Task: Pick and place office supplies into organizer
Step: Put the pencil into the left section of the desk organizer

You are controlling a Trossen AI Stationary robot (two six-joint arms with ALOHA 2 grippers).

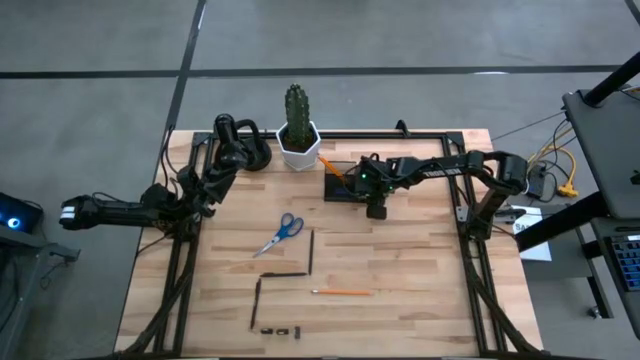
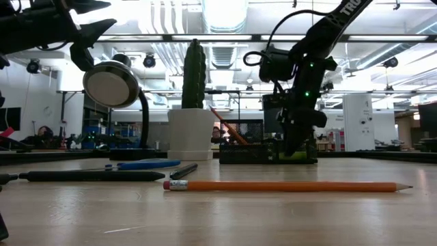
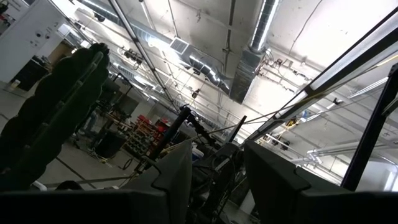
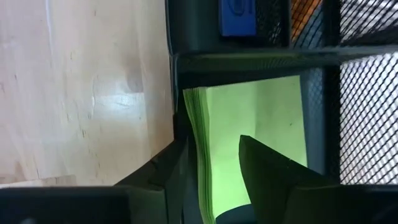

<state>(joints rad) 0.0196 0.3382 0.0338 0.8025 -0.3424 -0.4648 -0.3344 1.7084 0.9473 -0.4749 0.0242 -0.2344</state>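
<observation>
Sticky-note pad [image 4: 255,124], lime-green: lodged in organizer [image 1: 345,185] near table's far edge, directly beneath right tool [image 4: 211,163], jaws parted astride it, nothing gripped.

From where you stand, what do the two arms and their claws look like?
Both arms are dark, jointed and slim. The right arm carries a small green indicator light near its wrist and white lettering on an upper link in the low view. Its right claw has two dark, flat, tapering fingers. The left arm ends at a dark claw; the left claw shows dark, wedge-shaped fingers.
</observation>
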